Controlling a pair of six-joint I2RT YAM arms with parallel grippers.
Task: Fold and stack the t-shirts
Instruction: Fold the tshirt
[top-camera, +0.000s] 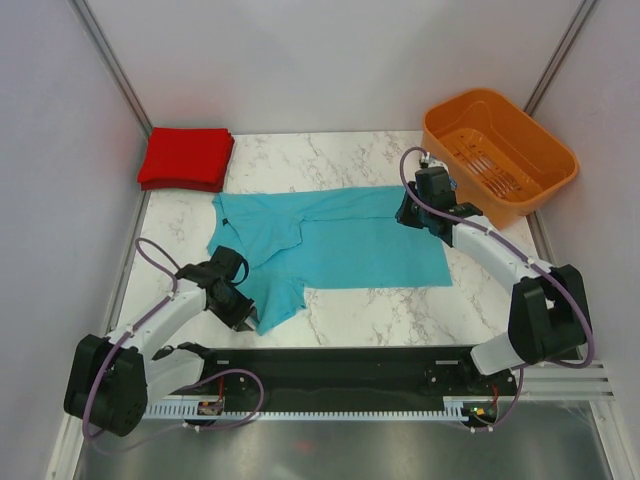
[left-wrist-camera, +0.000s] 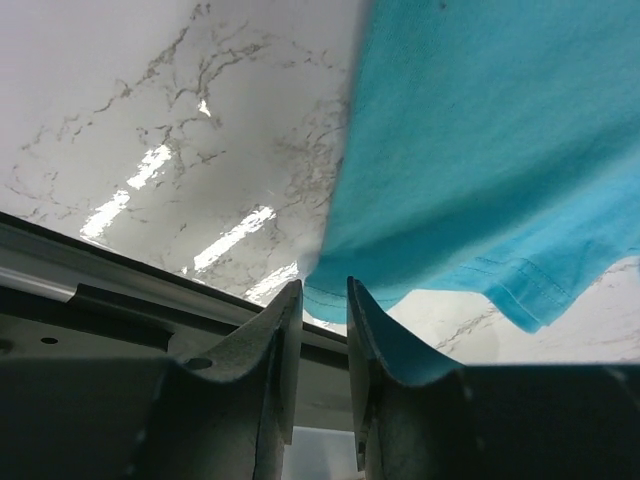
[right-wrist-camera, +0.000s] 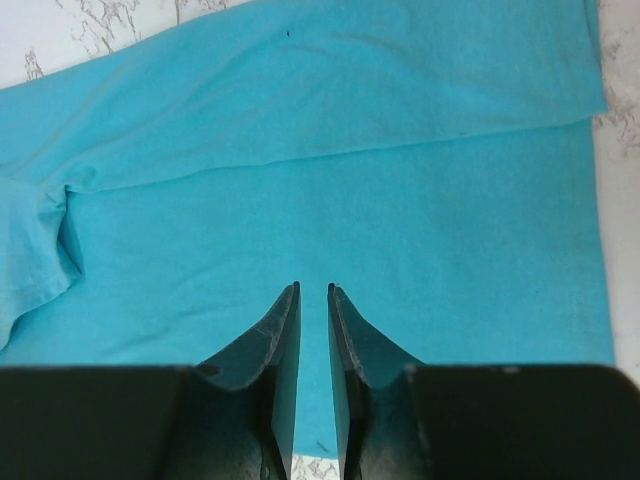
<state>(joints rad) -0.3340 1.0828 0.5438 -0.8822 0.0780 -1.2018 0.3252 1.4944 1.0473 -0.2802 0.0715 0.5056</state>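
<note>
Top view: the teal-blue t-shirt (top-camera: 350, 245) lies part-folded mid-worktop (top-camera: 360, 315). The folded red t-shirt (top-camera: 185, 158) sits beyond its far-left corner. The left gripper (top-camera: 240, 308) is at its near-left sleeve, the right gripper (top-camera: 412, 212) at its far-right edge.

Left wrist: jaws narrow, hem at the tips; a grip cannot be confirmed.

Right wrist: jaws narrowly parted over flat cloth, holding nothing.

Risk: a shallow pinch could let the hem slip, skewing the fold.

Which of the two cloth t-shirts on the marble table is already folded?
The bright red cloth t-shirt at the far left corner: it sits as a compact folded square, while the teal-blue cloth t-shirt lies spread open across the middle.
</note>
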